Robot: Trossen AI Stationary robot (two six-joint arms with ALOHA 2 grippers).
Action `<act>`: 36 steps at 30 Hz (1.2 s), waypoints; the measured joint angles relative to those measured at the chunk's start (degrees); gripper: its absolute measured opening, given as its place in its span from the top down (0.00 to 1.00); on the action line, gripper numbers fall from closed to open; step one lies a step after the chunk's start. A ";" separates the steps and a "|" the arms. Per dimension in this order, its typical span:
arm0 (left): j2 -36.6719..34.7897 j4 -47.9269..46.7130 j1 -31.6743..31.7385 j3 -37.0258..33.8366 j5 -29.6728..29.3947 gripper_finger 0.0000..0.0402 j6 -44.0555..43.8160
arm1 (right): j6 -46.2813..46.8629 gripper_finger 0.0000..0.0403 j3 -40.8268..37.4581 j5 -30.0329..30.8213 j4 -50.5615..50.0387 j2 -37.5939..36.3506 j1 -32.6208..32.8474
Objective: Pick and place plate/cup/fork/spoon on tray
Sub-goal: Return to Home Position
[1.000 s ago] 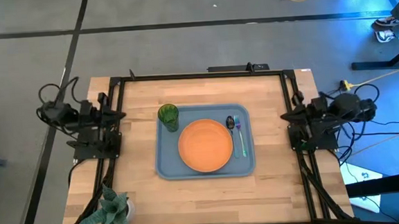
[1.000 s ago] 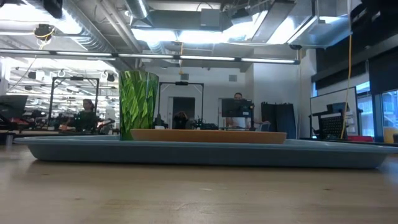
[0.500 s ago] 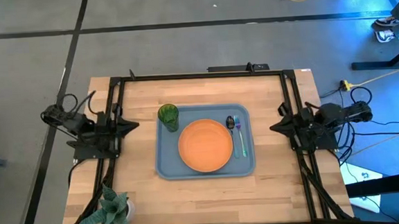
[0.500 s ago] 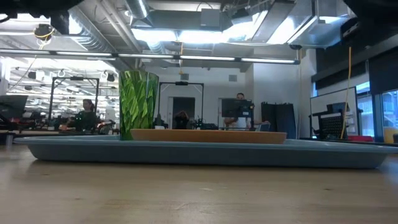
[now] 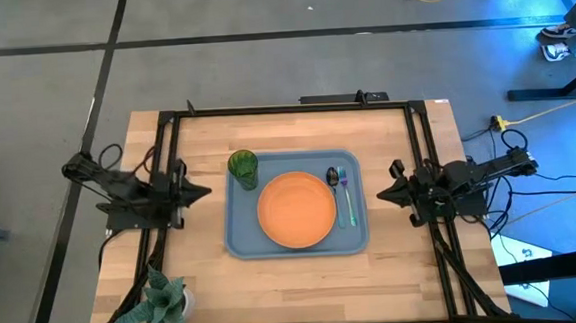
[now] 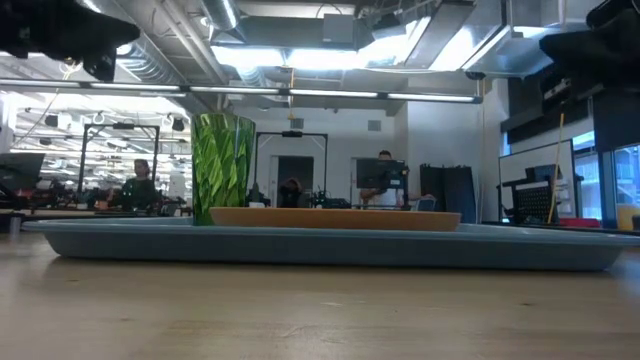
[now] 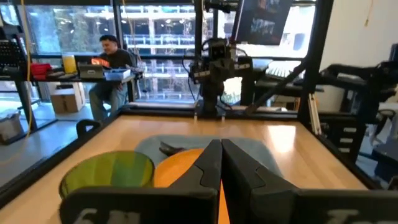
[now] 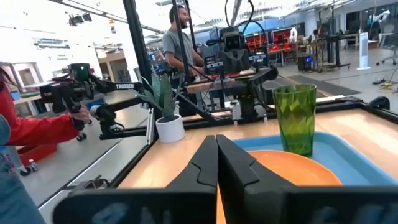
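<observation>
With plate (image 5: 296,209), cup (image 5: 242,164), fork (image 5: 346,196) and spoon (image 5: 332,177) all lying on the tray (image 5: 240,235), placing looks finished. Left end effector (image 5: 202,192) and right end effector (image 5: 382,192) flank the tray over the tabletop (image 5: 205,277), fingers pressed together, empty; probably only parking remains. Legible writing: "TROSSEN" on a robot arm.

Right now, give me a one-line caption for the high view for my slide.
Round orange plate, translucent green cup, teal-handled fork and spoon on the light-blue plastic tray; both claws wait shut at the table's sides.
</observation>
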 joint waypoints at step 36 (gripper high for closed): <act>0.11 8.98 0.00 -10.13 3.69 1.00 -1.40 | -6.20 0.93 0.07 0.05 -4.70 0.42 0.02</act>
